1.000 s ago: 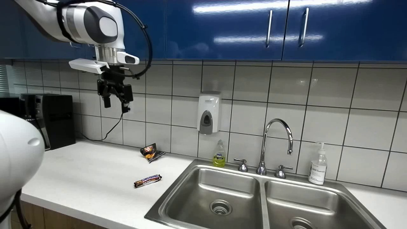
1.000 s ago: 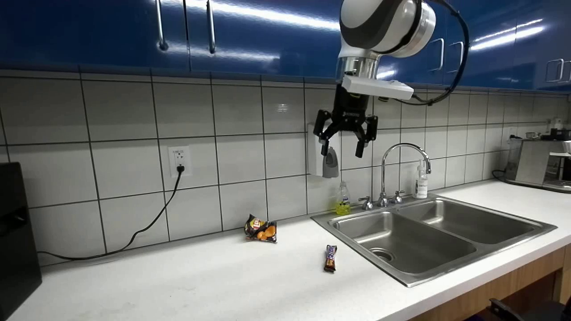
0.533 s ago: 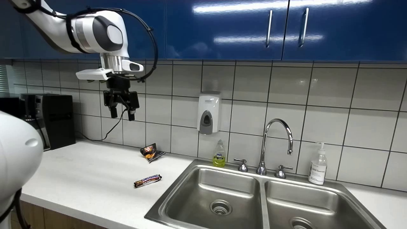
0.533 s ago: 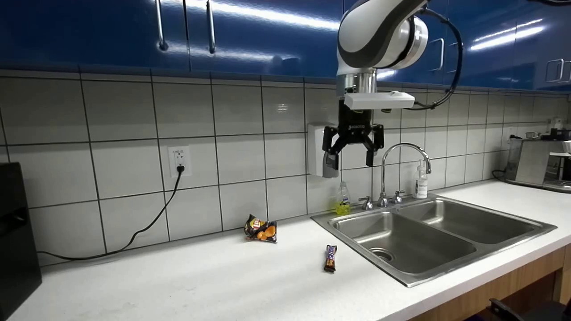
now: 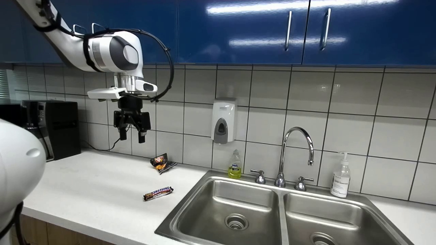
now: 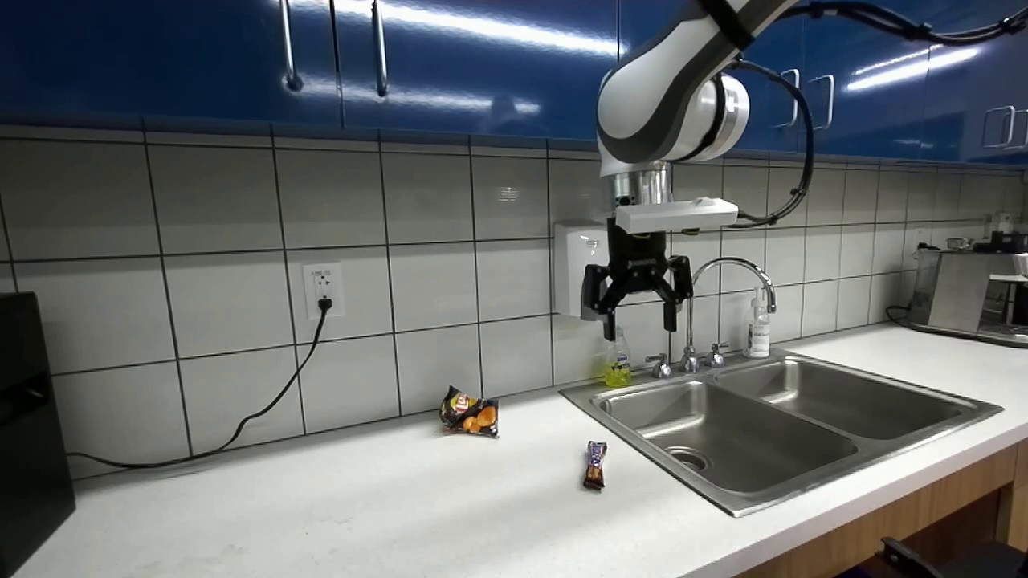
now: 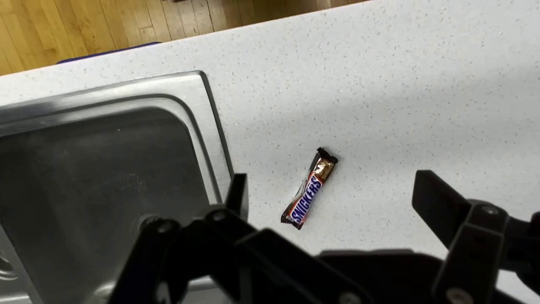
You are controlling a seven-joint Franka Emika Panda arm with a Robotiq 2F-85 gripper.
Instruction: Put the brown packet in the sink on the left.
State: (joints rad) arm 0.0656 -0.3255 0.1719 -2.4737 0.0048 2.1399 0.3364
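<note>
White tabletop [image 5: 98, 197] beneath blue cabinets [image 5: 238, 29]: your tool [image 6: 640, 331] hangs wide and empty above the brown Snickers packet [image 7: 309, 192] lying there, near the wrist view's centre. Grasp and drop into the left basin [image 5: 243, 204], lower centre in an exterior view, remain.

In the wrist view, the candy bar [image 7: 309, 192] says SNICKERS in big letters down its front. The chip bag [image 6: 470, 413], the dish soap bottle [image 5: 234, 166], the pump bottle [image 5: 340, 182], the white wall dispenser [image 5: 224, 119] and the outlet plate [image 6: 323, 291] have writing too, but it is too small or fuzzy to read.
</note>
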